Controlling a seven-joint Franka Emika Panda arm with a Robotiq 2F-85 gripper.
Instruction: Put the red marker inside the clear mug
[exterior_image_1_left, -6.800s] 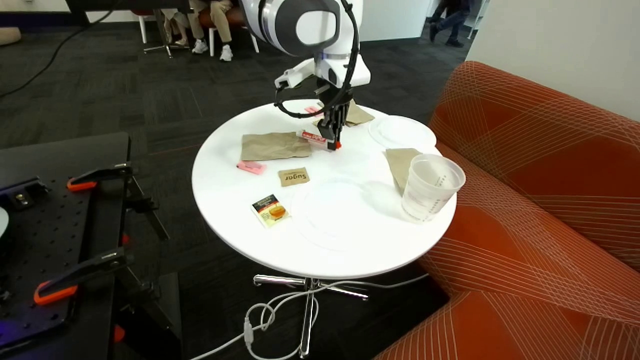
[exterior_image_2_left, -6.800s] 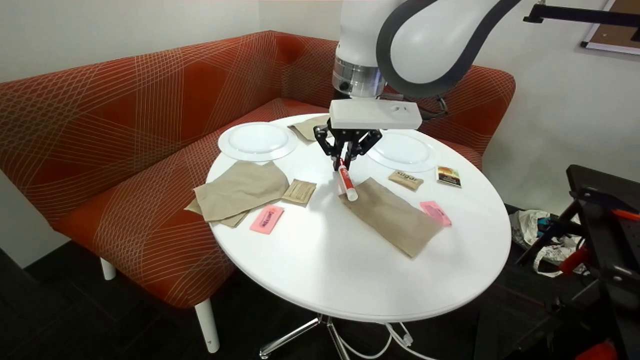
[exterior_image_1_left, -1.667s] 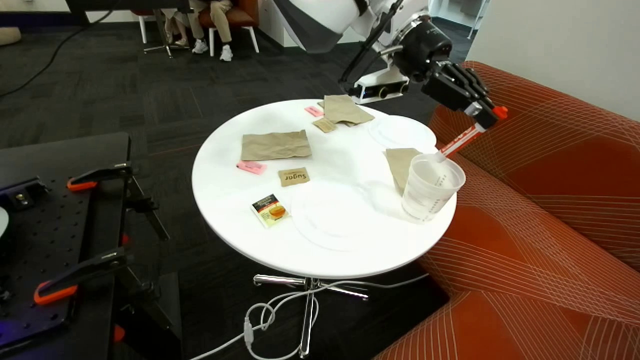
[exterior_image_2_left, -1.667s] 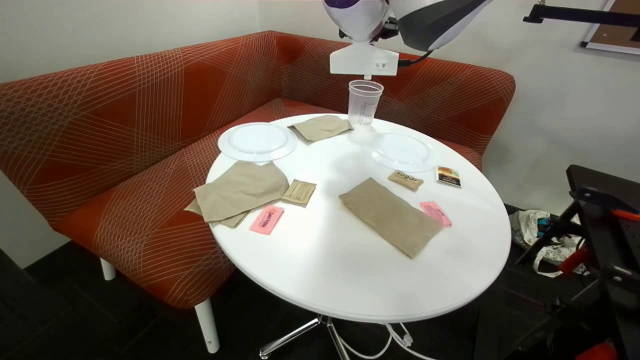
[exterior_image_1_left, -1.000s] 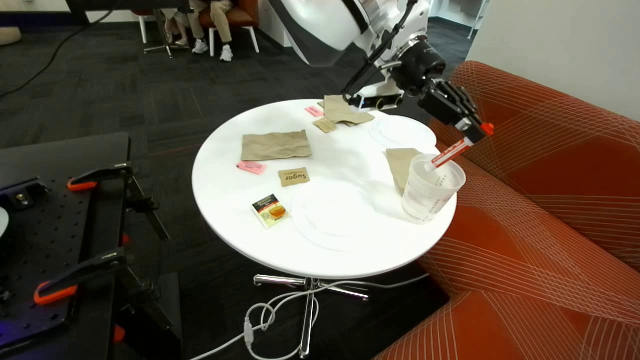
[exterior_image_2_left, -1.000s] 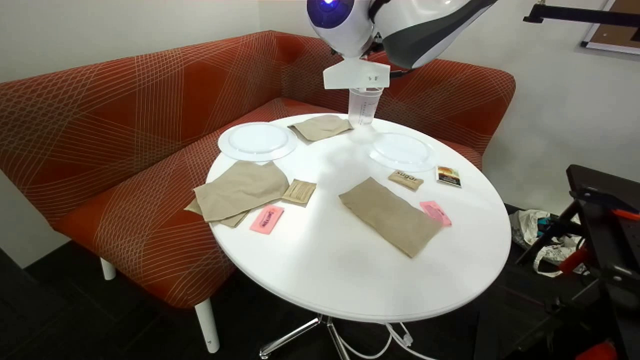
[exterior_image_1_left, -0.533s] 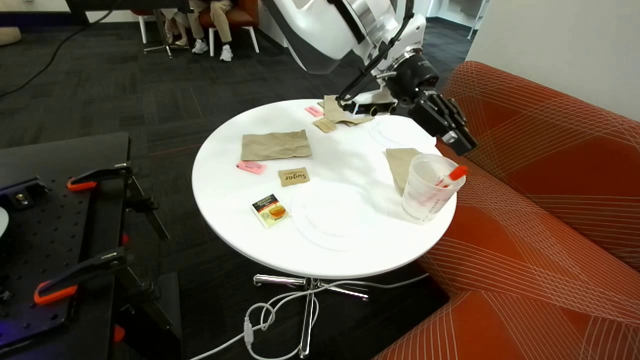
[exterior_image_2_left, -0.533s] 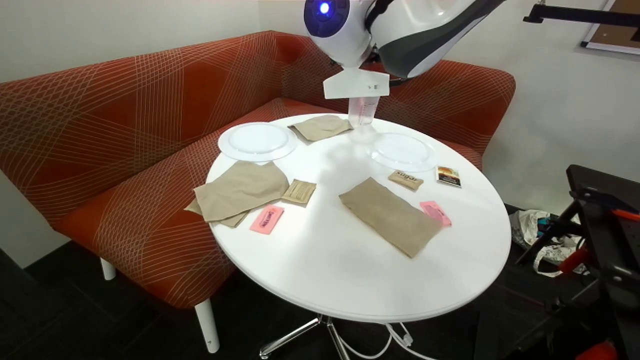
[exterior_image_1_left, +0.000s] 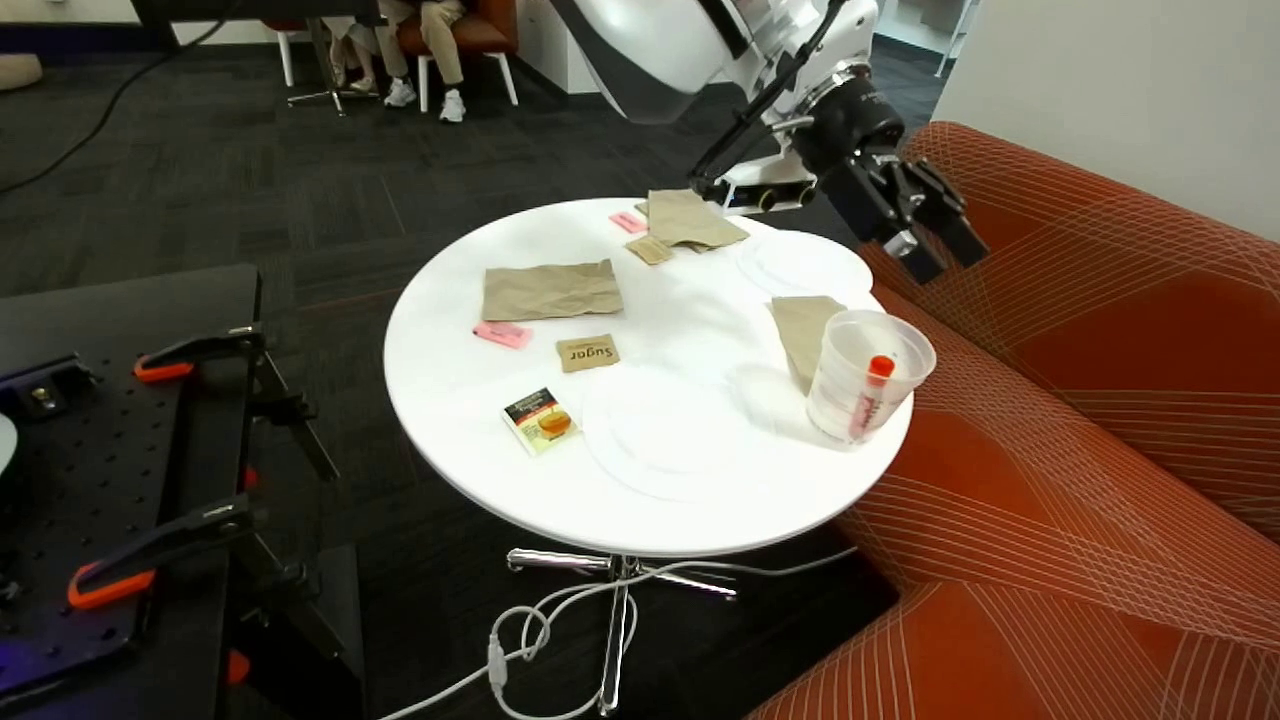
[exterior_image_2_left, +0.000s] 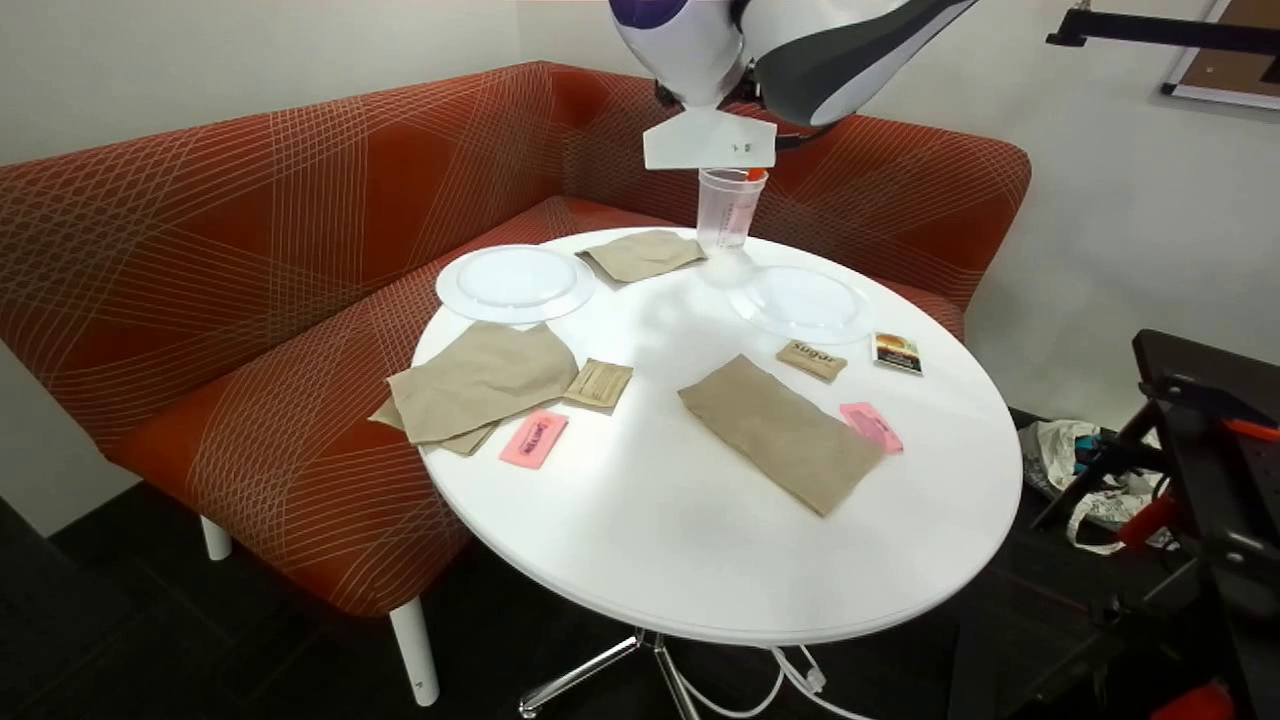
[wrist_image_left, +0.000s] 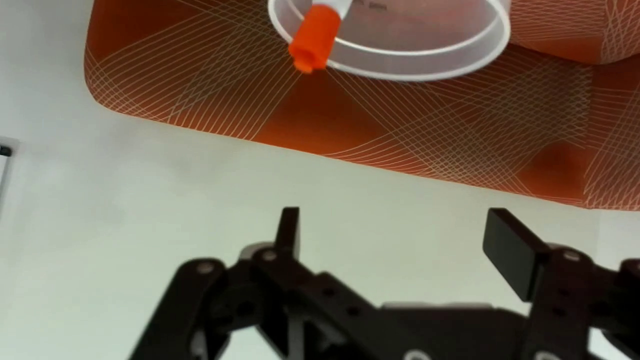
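A red-orange upholstered bench (exterior_image_2_left: 300, 200) patterned with pale crossing lines spreads behind the clear plastic cup (exterior_image_1_left: 838, 388) in an exterior view. A round white table (exterior_image_2_left: 600, 530) lies under the cup, which stands upright close to the edge. The white robot arm (exterior_image_1_left: 680, 40) slants down toward the cup. A round plate (exterior_image_2_left: 803, 300) sits near the cup; a second round plate (exterior_image_2_left: 515, 283) sits farther from it, with a brown paper napkin (exterior_image_2_left: 643, 256) between that plate and the cup. A flat napkin (exterior_image_2_left: 780, 435) and a pile of napkins (exterior_image_2_left: 485, 385) lie well apart from the cup. The black gripper (exterior_image_1_left: 947, 258) hangs above the cup with its fingers (wrist_image_left: 510, 252) spread wide apart; in the wrist view, pale wall (wrist_image_left: 150, 210) shows through the gap. In an exterior view a white camera bracket (exterior_image_2_left: 710, 140) blocks the fingers from sight. Well apart from the cup lie small packets: a brown sugar packet (exterior_image_1_left: 588, 353), a yellow-and-black packet (exterior_image_1_left: 541, 421), a tan packet (exterior_image_2_left: 600, 385), a pink packet (exterior_image_2_left: 535, 438) and another pink packet (exterior_image_2_left: 872, 427). The red marker (wrist_image_left: 316, 36) is tilted inside the cup, apart from the gripper, its red-orange cap up at the rim and its body showing through the cup's printed side.
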